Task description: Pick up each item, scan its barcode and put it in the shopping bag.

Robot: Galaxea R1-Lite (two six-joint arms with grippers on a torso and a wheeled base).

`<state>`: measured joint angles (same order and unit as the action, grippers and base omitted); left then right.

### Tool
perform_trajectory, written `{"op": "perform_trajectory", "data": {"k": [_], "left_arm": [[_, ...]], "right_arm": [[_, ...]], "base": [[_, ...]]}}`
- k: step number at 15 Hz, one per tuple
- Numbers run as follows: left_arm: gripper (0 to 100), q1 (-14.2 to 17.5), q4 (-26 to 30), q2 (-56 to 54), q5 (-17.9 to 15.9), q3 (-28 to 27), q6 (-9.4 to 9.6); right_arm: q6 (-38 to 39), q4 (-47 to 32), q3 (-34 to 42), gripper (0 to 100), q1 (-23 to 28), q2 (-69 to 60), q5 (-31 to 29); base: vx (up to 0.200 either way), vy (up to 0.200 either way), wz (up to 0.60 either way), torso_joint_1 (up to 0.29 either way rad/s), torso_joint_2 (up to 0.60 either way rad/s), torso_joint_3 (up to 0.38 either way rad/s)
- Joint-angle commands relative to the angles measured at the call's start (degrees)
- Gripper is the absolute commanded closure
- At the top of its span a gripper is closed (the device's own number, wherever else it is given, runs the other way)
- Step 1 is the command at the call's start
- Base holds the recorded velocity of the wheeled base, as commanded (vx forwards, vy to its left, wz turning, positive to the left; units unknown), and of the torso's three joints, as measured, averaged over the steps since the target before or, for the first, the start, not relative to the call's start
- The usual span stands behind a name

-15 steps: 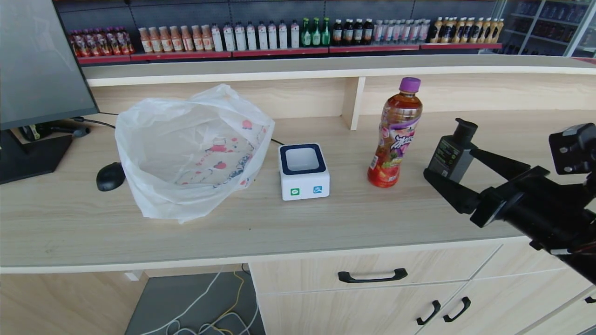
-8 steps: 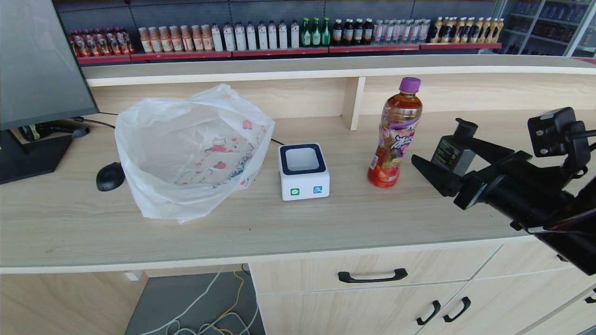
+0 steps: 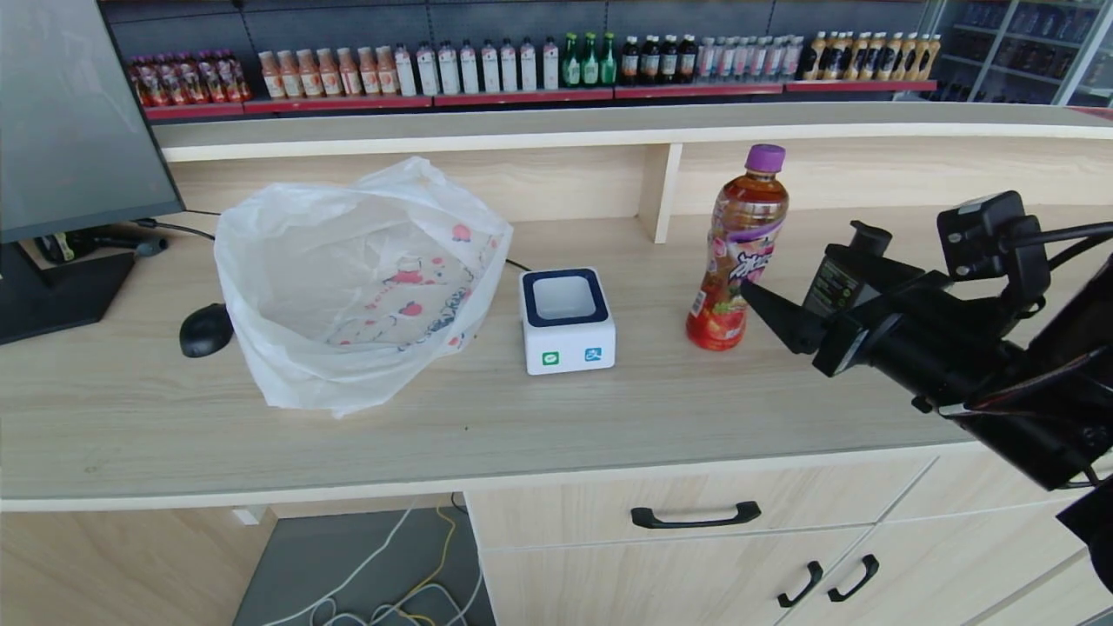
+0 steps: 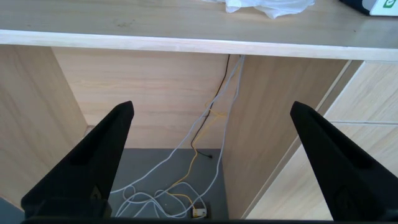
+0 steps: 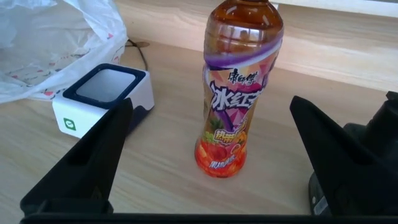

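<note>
**Closing in on the tea bottle (image 3: pixel 739 252) with the right hand (image 5: pixel 211 106)**

Nearest, just in front of the table's front edge, at about table-top height: the left hand (image 4: pixel 209 109), fingers spread wide, nothing between them, hanging before the open recess with its loose cables.

Next, over the right end of the table: the right hand, also spread wide and empty. Carried leftward over the last second, from beside the small dark bottle (image 3: pixel 836 283) to just short of the tea bottle. From the wrist camera, now lined up with the bottle between the two fingers, not yet alongside it. From the head camera, near fingertip crossing the bottle's lower part; touching or not, cannot tell.

Tea bottle itself upright, purple cap on, unmoved through the approach. Dark bottle upright just to its right, partly behind the hand.

Left of those, the white scanner (image 3: pixel 567 320), window facing up. Further left, the shopping bag (image 3: pixel 348 278), mouth open, standing on the table.

Judged from this: first pick barely begun, nothing scanned or bagged. Still needed: a little more reach, then a squeeze on the bottle's body, minding the dark bottle close by.
</note>
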<state>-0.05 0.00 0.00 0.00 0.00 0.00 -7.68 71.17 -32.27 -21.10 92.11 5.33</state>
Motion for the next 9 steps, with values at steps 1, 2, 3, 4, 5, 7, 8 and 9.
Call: {"op": "perform_trajectory", "data": {"k": [1,2,3,4,5,7,8,9], "left_arm": [[0,0.0,0.0,0.0,0.0,0.0,0.00],[0,0.0,0.0,0.0,0.0,0.0,0.00],[0,0.0,0.0,0.0,0.0,0.0,0.00],[0,0.0,0.0,0.0,0.0,0.0,0.00],[0,0.0,0.0,0.0,0.0,0.0,0.00],[0,0.0,0.0,0.0,0.0,0.0,0.00],[0,0.0,0.0,0.0,0.0,0.0,0.00],[0,0.0,0.0,0.0,0.0,0.0,0.00]], "right_arm": [[-0.1,0.0,-1.0,0,-0.2,1.7,-0.8],[-0.3,0.0,-1.3,0,-0.5,1.9,-2.3],[-0.5,0.0,-1.7,0,-1.3,2.2,-3.3],[-0.4,0.0,-3.2,0,-2.6,2.6,-5.5],[-0.4,0.0,-4.5,0,-3.2,3.4,-7.1],[-0.4,0.0,-4.9,0,-3.2,4.2,-8.8],[-0.5,0.0,-5.3,0,-3.2,4.4,-8.9],[-0.5,0.0,-5.9,0,-3.1,4.9,-8.9]], "base": [[0.000,0.000,0.00,0.000,0.00,0.000],[0.000,0.000,0.00,0.000,0.00,0.000],[0.000,0.000,0.00,0.000,0.00,0.000],[0.000,0.000,0.00,0.000,0.00,0.000],[0.000,0.000,0.00,0.000,0.00,0.000],[0.000,0.000,0.00,0.000,0.00,0.000],[0.000,0.000,0.00,0.000,0.00,0.000],[0.000,0.000,0.00,0.000,0.00,0.000]]}}
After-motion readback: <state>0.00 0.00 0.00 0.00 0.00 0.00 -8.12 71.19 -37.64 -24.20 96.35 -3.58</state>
